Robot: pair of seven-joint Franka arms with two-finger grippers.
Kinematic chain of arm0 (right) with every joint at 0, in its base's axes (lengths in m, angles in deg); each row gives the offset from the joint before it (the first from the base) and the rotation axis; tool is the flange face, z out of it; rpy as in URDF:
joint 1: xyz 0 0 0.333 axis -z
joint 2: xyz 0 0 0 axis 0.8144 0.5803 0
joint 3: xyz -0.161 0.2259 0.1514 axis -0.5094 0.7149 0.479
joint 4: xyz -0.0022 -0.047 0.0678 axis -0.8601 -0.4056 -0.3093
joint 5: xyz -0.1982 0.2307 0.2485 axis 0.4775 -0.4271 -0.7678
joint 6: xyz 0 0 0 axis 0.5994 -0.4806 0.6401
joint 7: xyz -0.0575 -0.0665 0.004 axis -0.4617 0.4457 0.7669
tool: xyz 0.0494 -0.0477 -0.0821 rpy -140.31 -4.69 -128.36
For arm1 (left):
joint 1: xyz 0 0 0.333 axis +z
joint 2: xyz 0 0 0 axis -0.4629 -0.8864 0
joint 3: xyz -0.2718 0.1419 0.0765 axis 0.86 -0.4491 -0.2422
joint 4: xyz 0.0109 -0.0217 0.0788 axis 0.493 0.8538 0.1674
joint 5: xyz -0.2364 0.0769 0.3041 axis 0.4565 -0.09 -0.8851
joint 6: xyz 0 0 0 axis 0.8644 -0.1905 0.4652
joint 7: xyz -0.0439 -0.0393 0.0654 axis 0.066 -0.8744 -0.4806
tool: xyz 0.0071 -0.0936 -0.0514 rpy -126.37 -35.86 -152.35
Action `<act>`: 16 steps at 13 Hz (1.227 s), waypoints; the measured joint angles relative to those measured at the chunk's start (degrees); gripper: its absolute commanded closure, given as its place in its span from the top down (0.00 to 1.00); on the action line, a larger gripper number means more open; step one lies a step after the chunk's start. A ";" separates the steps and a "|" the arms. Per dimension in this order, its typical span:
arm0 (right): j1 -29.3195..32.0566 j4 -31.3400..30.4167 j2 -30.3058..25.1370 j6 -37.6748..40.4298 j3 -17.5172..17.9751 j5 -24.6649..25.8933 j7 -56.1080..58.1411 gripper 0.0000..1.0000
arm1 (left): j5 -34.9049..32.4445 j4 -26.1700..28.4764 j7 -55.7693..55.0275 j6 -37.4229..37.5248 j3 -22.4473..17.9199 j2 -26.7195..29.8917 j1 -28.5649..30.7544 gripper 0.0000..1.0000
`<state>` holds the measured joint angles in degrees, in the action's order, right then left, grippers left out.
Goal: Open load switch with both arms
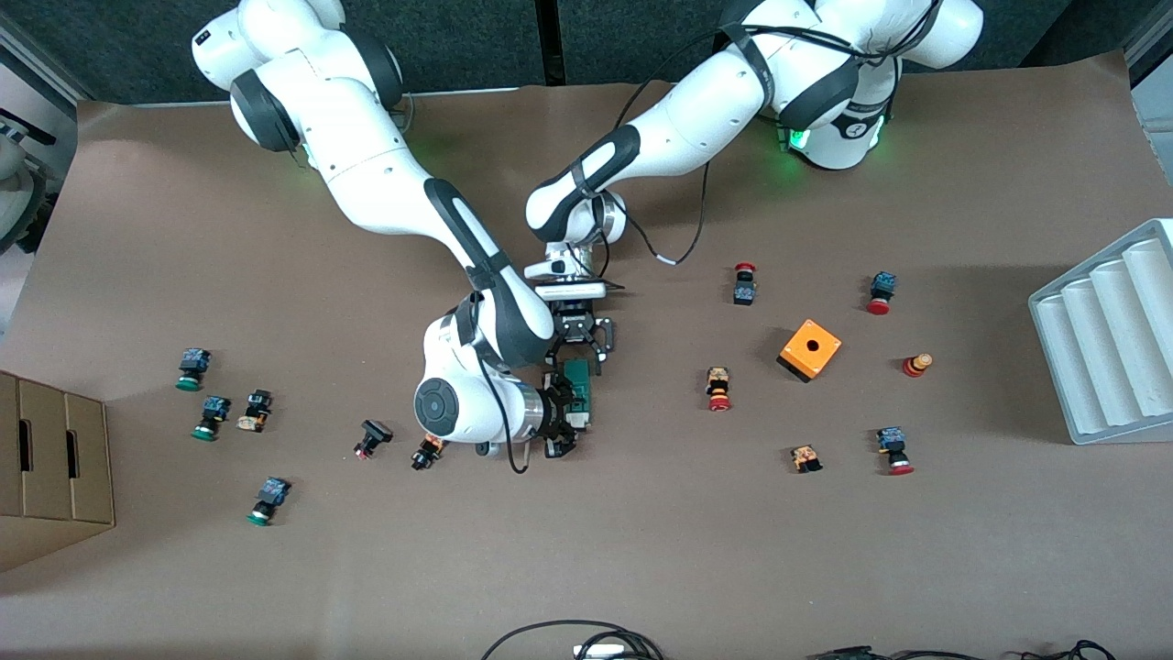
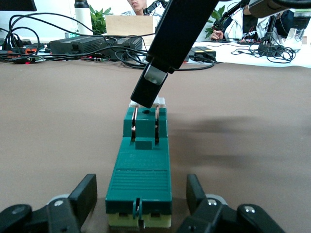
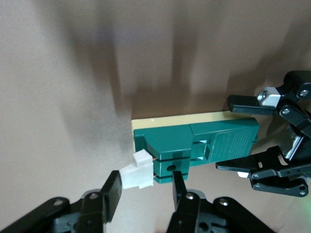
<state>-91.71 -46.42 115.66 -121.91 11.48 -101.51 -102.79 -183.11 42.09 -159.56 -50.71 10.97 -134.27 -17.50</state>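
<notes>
Left hand [image 1: 579, 359]: down at counter [image 1: 641, 550] level, fingers [image 2: 85, 194] closed against the two long sides of the load switch [image 1: 579, 383], gripping the end that lies farther from the front camera.

Right hand [image 1: 570, 423]: low over the switch's other end, nearer the front camera. Jaws partly open. One finger [image 3: 112, 190] stands just outside the white block [image 3: 136, 172], the other [image 3: 178, 187] against the green body beside it. A firm grip on the block cannot be made out.

Load switch: flat on the counter near its middle, long axis running from the arms' bases toward the front camera, white block at the camera end.

Orange box [image 1: 809, 349]: toward the left arm's end of the counter, well apart from the switch.

Push-buttons: red-capped ones [image 1: 718, 389] scattered around the orange box; green-capped ones [image 1: 192, 368] toward the right arm's end.

Grey ribbed tray [image 1: 1109, 339]: at the counter edge on the left arm's end.

Cardboard box [image 1: 50, 458]: at the counter edge on the right arm's end.
</notes>
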 measured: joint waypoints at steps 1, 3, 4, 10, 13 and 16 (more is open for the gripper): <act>0.00 0.00 0.00 0.00 -0.01 0.00 -0.03 0.42 | 0.00 0.00 0.00 0.00 0.00 0.00 0.00 0.82; 0.00 0.00 0.00 -0.05 -0.04 0.00 -0.07 0.40 | 0.00 0.00 0.00 0.00 0.00 0.00 0.00 0.82; 0.00 0.00 0.00 -0.06 -0.05 0.00 -0.08 0.39 | 0.00 0.00 0.00 0.00 0.00 0.00 0.00 0.82; 0.07 0.11 -0.02 -0.70 -0.20 0.00 -0.17 0.25 | 0.00 0.00 0.00 0.00 0.00 0.00 0.00 0.82; 0.08 0.20 -0.02 -0.75 -0.21 0.00 -0.19 0.19 | 0.00 0.00 0.00 0.00 0.00 0.00 -0.01 0.82; 0.11 0.30 -0.03 -0.84 -0.29 0.00 -0.20 0.20 | 0.00 0.00 0.00 0.00 0.00 0.00 -0.01 0.82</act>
<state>-91.60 -46.12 115.62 -122.75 11.20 -101.52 -102.99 -183.12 42.09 -159.57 -50.71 10.96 -134.27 -17.51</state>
